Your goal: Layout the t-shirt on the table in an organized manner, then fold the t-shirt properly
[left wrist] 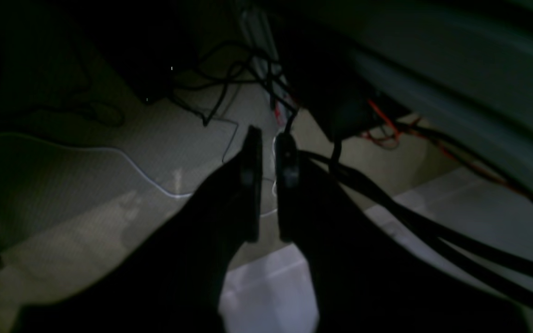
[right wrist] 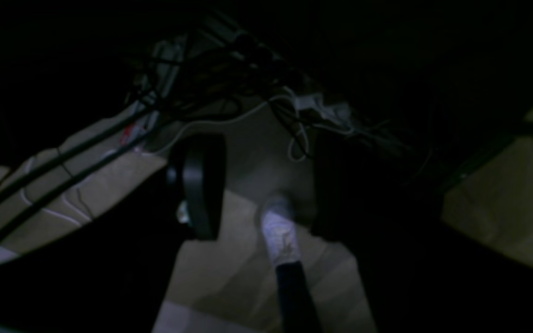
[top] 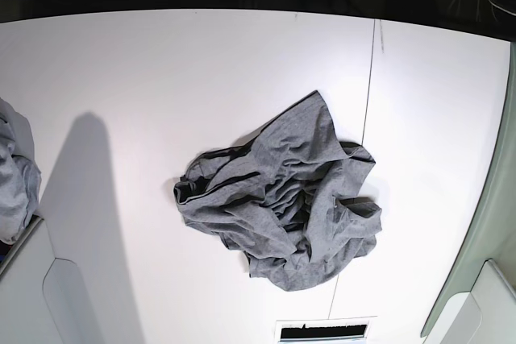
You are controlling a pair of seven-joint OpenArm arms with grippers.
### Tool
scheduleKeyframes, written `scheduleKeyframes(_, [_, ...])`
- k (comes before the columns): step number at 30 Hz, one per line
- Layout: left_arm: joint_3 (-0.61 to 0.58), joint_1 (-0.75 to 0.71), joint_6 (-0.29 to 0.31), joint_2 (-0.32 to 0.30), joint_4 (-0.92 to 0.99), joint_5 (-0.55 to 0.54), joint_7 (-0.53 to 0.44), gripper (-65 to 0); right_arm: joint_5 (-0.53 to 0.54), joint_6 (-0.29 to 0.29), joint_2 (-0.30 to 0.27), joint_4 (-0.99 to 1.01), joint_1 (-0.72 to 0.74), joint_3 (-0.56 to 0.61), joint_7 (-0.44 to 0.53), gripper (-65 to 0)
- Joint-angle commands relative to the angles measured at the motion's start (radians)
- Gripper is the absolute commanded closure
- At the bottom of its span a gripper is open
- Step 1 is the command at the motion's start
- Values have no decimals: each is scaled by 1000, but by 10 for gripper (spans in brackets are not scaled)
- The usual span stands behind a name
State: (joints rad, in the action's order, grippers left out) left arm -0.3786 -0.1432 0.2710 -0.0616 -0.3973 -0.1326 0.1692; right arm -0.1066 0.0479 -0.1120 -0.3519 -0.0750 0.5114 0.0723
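Note:
The heather-grey t-shirt lies crumpled in a heap on the white table, a little right of the middle, with its dark neckline trim toward the left of the heap. My right gripper shows at the top edge of the base view. In the left wrist view my left gripper hangs over a dim floor, its jaws nearly together with only a thin slit between them and nothing in it. In the right wrist view my right gripper has its jaws wide apart and empty. No cloth shows in either wrist view.
A paler bluish-grey cloth bundle sits at the table's left edge. A thin dark seam runs down the table right of the middle. A slotted opening is at the near edge. Tangled cables lie on the floor.

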Motion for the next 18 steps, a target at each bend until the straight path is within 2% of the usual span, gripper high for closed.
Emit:
scheduleKeyframes(1, [1, -21, 10, -9, -21, -1, 8, -60, -11, 1, -12, -27, -23, -2, 5, -312])
scheduleKeyframes(5, [44, -95, 10, -42, -131, 0, 19, -61, -17, 0, -60, -180, -121, -2, -2, -312])
scheduleKeyframes(10, [198, -221, 14, -77, -340, 0, 57, -68, -16, 0, -155, -443, -280, -2, -14, -312])
scheduleKeyframes(12, [268, -276, 59, -84, -437, 0, 61, -119, -13, 1, -196, -555, -340, -2, -24, -312])
scheduleKeyframes(15, [360, -352, 174, -91, -587, -5, 72, -225, 11, 1, -265, -730, -426, -2, -29, -312])
scheduleKeyframes(18, [442, -426, 269, -91, -736, -34, 111, -254, 20, 1, -334, -908, -505, -2, -56, -312])
